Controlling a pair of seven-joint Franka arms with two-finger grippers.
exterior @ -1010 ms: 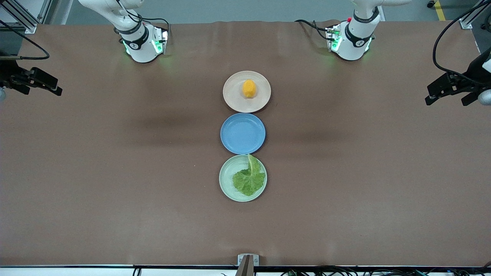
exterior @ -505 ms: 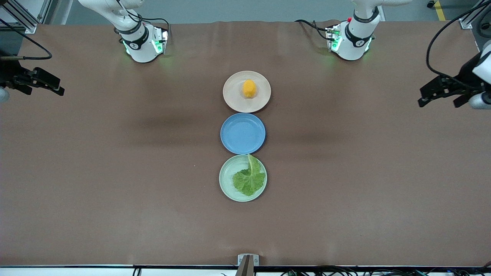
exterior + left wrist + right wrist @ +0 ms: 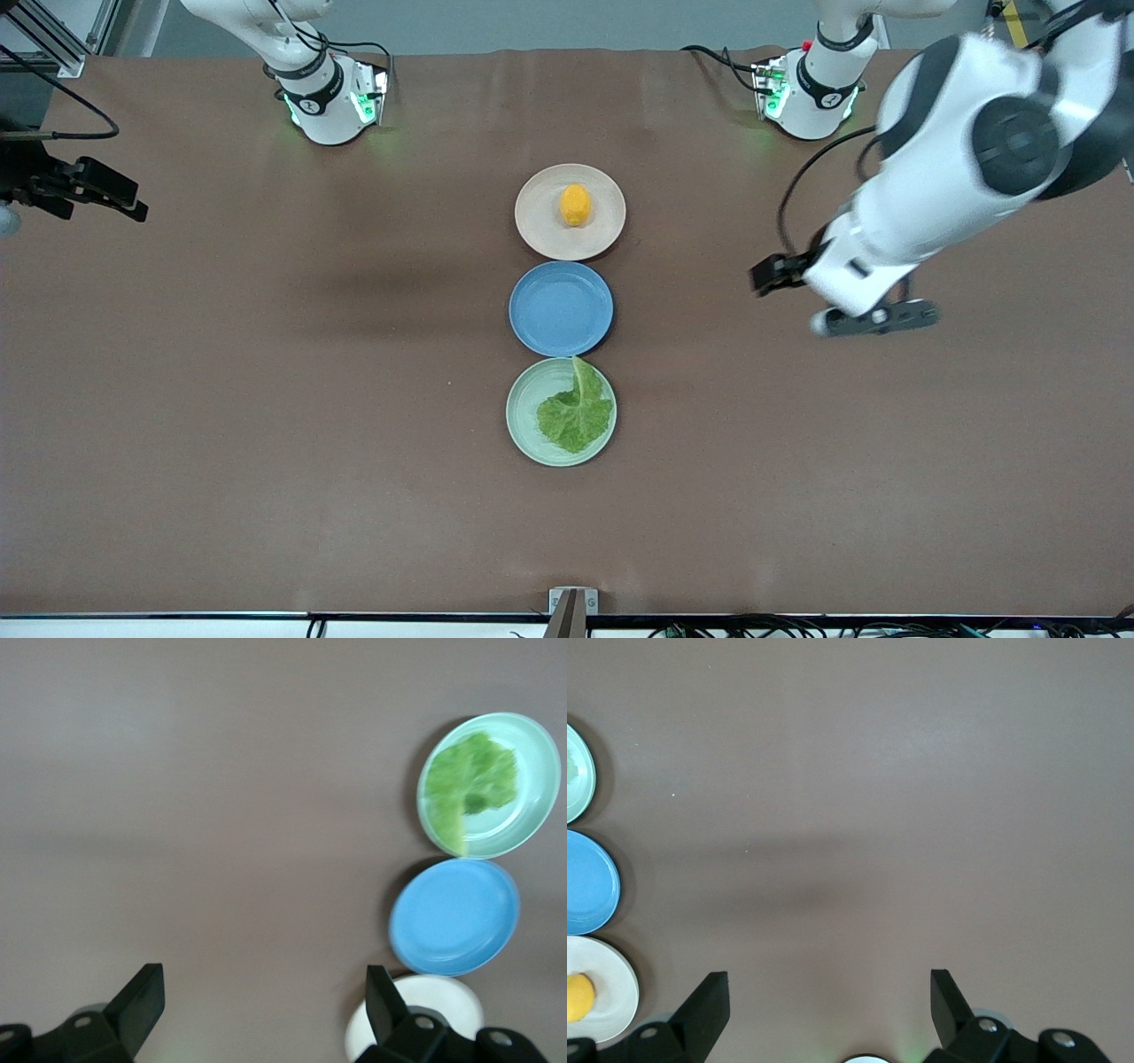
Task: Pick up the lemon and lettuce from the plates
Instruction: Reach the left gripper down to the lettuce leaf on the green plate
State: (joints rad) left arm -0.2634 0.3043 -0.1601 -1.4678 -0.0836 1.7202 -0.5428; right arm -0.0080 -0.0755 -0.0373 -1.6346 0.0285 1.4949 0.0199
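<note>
From my seat, the thing nearest the front camera is the mint-green plate, smooth and shallow, with the lettuce lying in it: one crinkled green leaf, its pale rib pointing away from the camera toward the blue plate. That blue plate comes next, glossy and with nothing in it, its rim all but touching its neighbours. Farthest from the camera in the row is the beige-pink plate, and the lemon sits on it, a small matte yellow-orange oval whose long axis runs along the line of plates.

The left gripper hangs over bare brown table, toward the left arm's end and about level with the blue plate. In the left wrist view its black fingers stand wide apart around nothing. All three plates lie off to one side of it, so I judge this arm to be the one in play, and the lettuce and lemon look about equally reachable from there.

The right gripper waits at the edge of the table at the right arm's end, well apart from the plates; its wrist view shows its fingers spread and empty too.

I expect the leaf to be limp and thin, needing a low pinch, while the lemon looks firm and rounded.
</note>
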